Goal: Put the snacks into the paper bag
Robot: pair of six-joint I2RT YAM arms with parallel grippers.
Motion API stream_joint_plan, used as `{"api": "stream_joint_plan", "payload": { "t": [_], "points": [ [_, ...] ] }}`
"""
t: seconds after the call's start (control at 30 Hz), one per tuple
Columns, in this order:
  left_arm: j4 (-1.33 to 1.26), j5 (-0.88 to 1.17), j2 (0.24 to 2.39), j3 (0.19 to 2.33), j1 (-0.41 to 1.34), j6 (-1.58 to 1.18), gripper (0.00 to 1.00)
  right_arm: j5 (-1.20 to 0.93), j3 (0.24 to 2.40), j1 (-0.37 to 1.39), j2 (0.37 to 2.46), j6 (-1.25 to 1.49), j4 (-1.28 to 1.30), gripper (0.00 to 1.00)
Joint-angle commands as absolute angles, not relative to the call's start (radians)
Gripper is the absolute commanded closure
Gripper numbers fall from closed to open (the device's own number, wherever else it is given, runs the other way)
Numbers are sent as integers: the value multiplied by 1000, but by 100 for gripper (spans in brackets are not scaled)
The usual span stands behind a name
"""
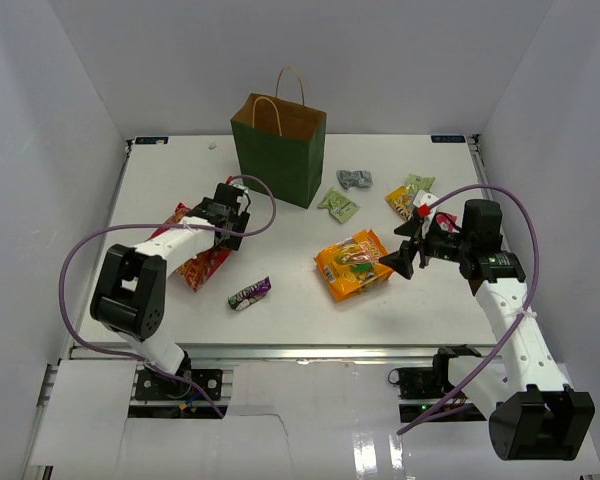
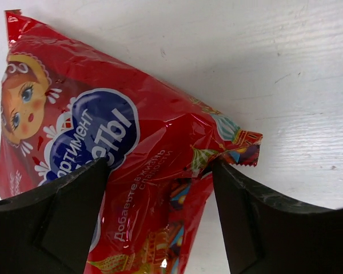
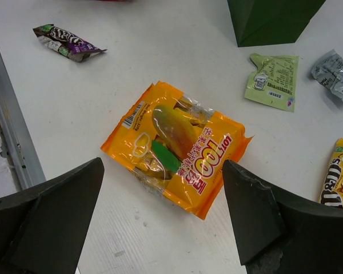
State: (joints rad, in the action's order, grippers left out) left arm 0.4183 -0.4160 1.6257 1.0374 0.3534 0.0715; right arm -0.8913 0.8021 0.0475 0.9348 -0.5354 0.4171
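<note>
Your left tool stands wide open with a finger on either side of the red packet, which lies on the tabletop between them. The grasp looks to be the step in hand, so next close on the crinkly wrapper, lift it, and carry it to the paper bag standing ahead and to that tool's right. Your right tool hovers equally wide above the orange bag directly beneath it; the paper bag's inside is hidden, and the left arm covers part of the red packet from above.
</note>
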Motion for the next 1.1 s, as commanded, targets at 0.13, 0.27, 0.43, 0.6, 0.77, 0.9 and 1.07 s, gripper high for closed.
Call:
{"api": "stream_joint_plan", "payload": {
  "t": [0.13,0.27,0.43,0.6,0.77,0.9,1.07],
  "points": [
    [433,-479,1709,1037,365,124,27,-894,796,55,927,-557,405,10],
    [414,-491,1746,1032,367,117,43,-896,795,55,933,-557,403,10],
    [400,-488,1698,1031,367,101,66,-897,795,55,934,-557,406,10],
    [394,-408,1550,1019,368,58,81,-897,795,55,937,-555,403,10],
    [347,-273,1367,985,359,-58,87,-899,793,55,946,-557,402,10],
    [296,-51,1270,937,301,-165,95,-900,792,54,953,-555,400,10],
    [187,234,1224,870,158,-307,100,-893,790,55,954,-554,397,10]
  ]
}}
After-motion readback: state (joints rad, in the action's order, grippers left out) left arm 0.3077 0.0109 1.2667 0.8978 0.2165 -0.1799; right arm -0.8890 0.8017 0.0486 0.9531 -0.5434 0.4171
